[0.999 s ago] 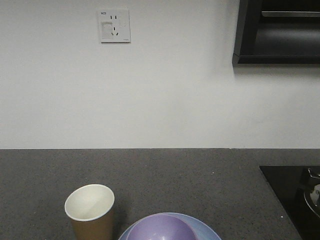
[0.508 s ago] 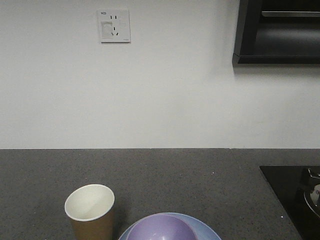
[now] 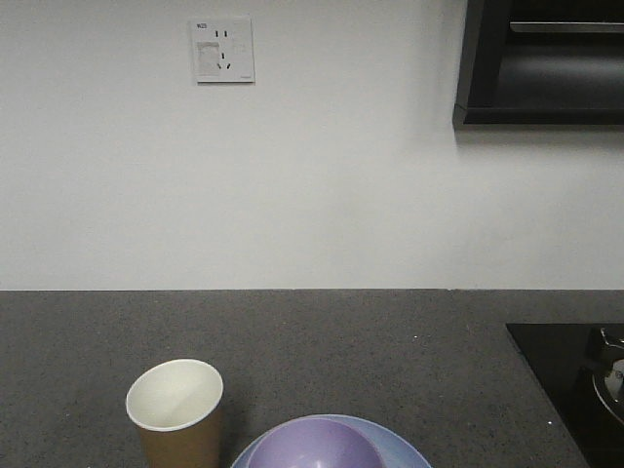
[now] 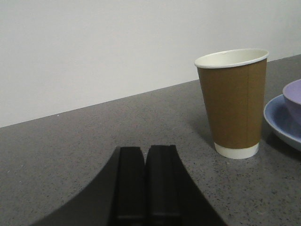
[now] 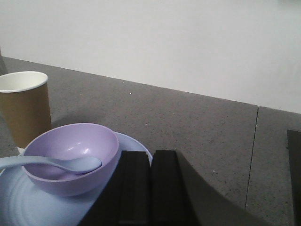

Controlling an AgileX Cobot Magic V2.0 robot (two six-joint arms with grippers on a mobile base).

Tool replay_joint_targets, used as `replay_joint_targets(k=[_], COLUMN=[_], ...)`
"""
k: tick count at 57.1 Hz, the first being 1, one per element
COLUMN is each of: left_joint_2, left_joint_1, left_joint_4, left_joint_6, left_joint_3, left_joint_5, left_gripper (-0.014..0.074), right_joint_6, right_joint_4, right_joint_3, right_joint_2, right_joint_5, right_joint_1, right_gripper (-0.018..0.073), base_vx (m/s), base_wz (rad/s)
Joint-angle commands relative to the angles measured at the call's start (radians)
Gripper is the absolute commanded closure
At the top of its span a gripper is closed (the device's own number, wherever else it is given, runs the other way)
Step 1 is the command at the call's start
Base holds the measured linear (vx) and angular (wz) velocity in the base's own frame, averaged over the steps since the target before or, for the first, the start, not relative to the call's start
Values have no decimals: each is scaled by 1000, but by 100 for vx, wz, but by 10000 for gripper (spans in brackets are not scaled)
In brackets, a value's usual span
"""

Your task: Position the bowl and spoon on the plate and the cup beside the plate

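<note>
On the grey counter (image 3: 322, 351) near its front edge, the spoon (image 5: 56, 164) lies in the bowl (image 5: 70, 157) on the plate (image 5: 28, 207), the cup (image 4: 233, 101) just beside; the left gripper (image 4: 145, 183) and right gripper (image 5: 150, 188) are both closed, empty.

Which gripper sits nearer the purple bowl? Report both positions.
Right. The right gripper is shut just beside the purple bowl on the plate. The left gripper, also shut, sits beyond the paper cup.
</note>
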Motion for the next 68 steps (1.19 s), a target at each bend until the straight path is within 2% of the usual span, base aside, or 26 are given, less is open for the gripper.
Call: replay_joint_targets(k=[1, 42, 49, 58, 68], left_joint_2=[-17, -17, -17, -17, -17], left_joint_1=[2, 2, 2, 2, 2], left_joint_4=[1, 1, 1, 1, 1], left_joint_6=[-2, -2, -2, -2, -2], left_joint_3=[-25, -25, -25, -25, -25], left_joint_5=[-77, -77, -77, -77, -77], left_gripper=[602, 602, 602, 602, 602], right_joint_6=[-10, -29, -21, 48, 230], right_joint_4=[-5, -16, -75, -130, -171], right_joint_3=[-30, -30, -29, -29, -4], right_joint_2=[3, 3, -4, -35, -106], right_joint_5=[-86, -86, -54, 46, 38], right_joint_1=[-1, -1, -1, -39, -179], right_gripper=[568, 568, 568, 568, 568], base_vx=[0, 0, 0, 0, 0], base_wz=[0, 0, 0, 0, 0])
